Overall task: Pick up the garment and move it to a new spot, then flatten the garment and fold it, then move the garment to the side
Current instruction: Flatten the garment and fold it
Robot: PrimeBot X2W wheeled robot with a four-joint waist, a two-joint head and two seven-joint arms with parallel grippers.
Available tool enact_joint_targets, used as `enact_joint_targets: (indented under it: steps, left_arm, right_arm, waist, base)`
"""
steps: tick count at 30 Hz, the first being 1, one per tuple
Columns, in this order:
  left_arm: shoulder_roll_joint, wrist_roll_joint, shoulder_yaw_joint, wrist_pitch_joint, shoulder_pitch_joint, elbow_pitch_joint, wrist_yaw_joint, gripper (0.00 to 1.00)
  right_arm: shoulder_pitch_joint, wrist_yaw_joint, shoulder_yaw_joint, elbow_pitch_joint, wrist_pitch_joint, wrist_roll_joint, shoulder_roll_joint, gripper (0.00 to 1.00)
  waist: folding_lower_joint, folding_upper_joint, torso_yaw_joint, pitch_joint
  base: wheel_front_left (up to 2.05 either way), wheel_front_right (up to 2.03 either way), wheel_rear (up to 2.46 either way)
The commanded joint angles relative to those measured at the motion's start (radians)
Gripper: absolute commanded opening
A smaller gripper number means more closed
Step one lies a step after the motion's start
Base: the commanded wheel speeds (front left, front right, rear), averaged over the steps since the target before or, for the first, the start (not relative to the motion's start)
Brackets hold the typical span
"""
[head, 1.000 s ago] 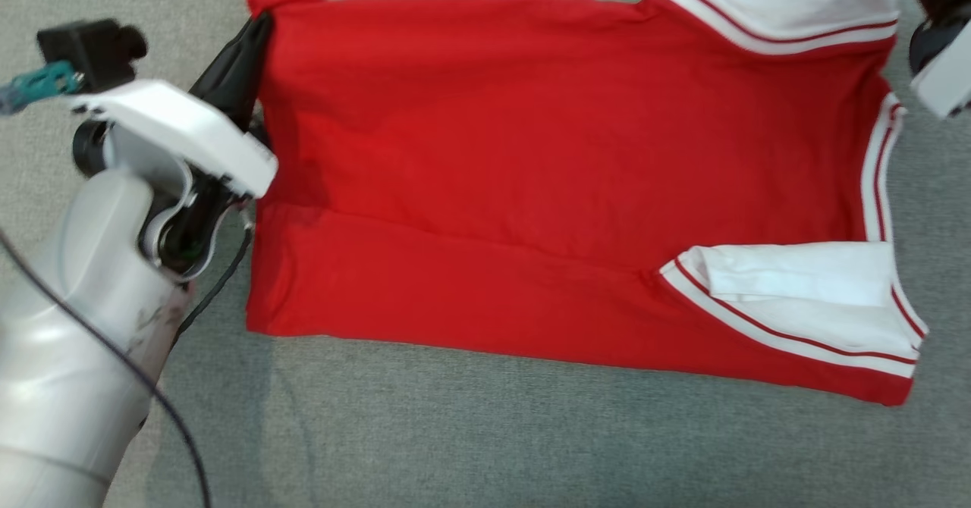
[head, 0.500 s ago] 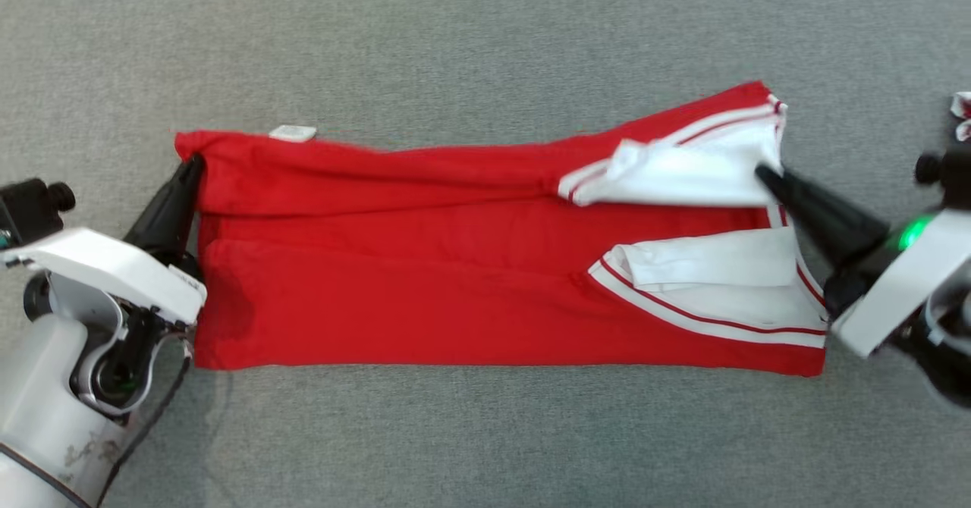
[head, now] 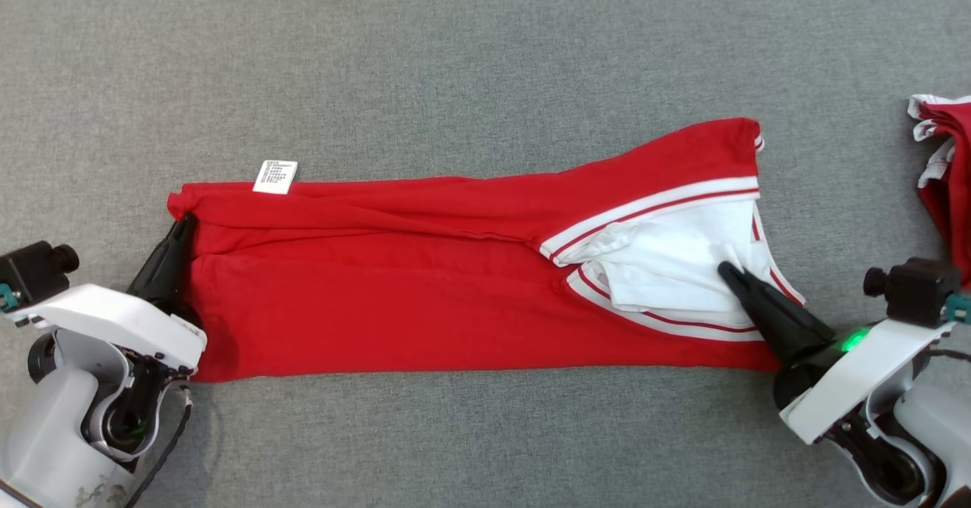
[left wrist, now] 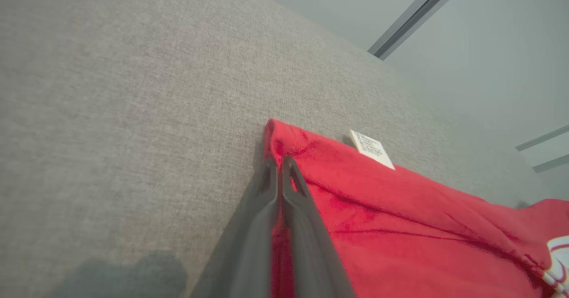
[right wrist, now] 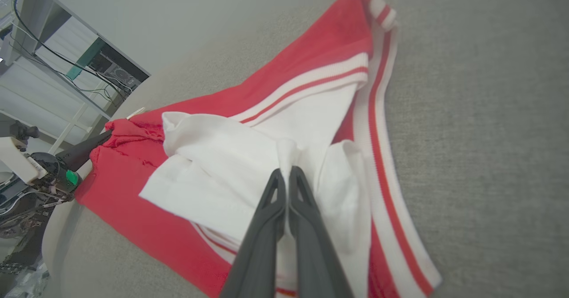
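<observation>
The garment (head: 425, 296) is a red shirt with white, red-striped sleeves, lying as a long folded band across the grey surface. A white care label (head: 275, 176) sticks out at its far left edge. My left gripper (head: 184, 224) is shut on the red hem at the band's left end, which pokes out past its tips (left wrist: 279, 161) in the left wrist view. My right gripper (head: 725, 269) is shut on a pinch of white sleeve cloth (right wrist: 286, 149) at the right end, over the folded sleeves (head: 667, 265).
Another red and white garment (head: 944, 163) lies bunched at the right edge of the head view. Grey fabric surface (head: 455, 53) stretches all around the shirt. The right wrist view shows my left arm (right wrist: 40, 164) and shelving with cables beyond.
Both grippers have carried the far edge of the shirt toward me and laid it down, so the shirt has gone from a wide spread to a narrow folded band. The head camera has shifted too.
</observation>
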Motion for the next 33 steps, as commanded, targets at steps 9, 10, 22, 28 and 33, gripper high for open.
enact_joint_targets:
  steps: [9, 10, 22, 28, 33]
  left_arm:
    - [-0.02, 0.129, 0.055, -0.139, 0.069, -0.015, 0.105, 1.0]
    - [-0.026, 0.159, 0.071, -0.142, 0.081, -0.035, 0.123, 1.0]
    - [-0.213, 0.627, 0.405, -0.143, 0.288, -0.428, 0.191, 1.0]
    - [-0.246, 0.787, 0.413, -0.144, 0.365, -0.493, 0.192, 1.0]
    - [-0.264, 0.865, 0.414, -0.144, 0.427, -0.511, 0.192, 1.0]
  right_arm:
    - [0.151, 0.0, -0.361, 0.018, -0.005, -0.263, 0.151, 1.0]
    - [0.171, 0.0, -0.424, 0.008, -0.005, -0.308, 0.182, 1.0]
    - [0.329, 0.0, -0.787, -0.104, -0.005, -0.8, 0.429, 1.0]
    - [0.357, 0.0, -0.809, -0.075, -0.005, -0.86, 0.452, 1.0]
    - [0.38, 0.0, -0.816, -0.046, -0.005, -0.873, 0.466, 1.0]
  waist:
    - [0.0, 0.0, -0.022, -0.073]
    - [0.0, 0.0, -0.024, -0.082]
    - [0.0, 0.0, -0.025, -0.183]
    - [0.0, 0.0, -0.012, -0.221]
    - [0.0, 0.0, 0.002, -0.248]
  base:
    - [0.0, 0.0, 0.0]
    - [0.0, 0.0, 0.0]
    - [0.0, 0.0, 0.0]
    - [0.0, 0.0, 0.0]
    - [0.0, 0.0, 0.0]
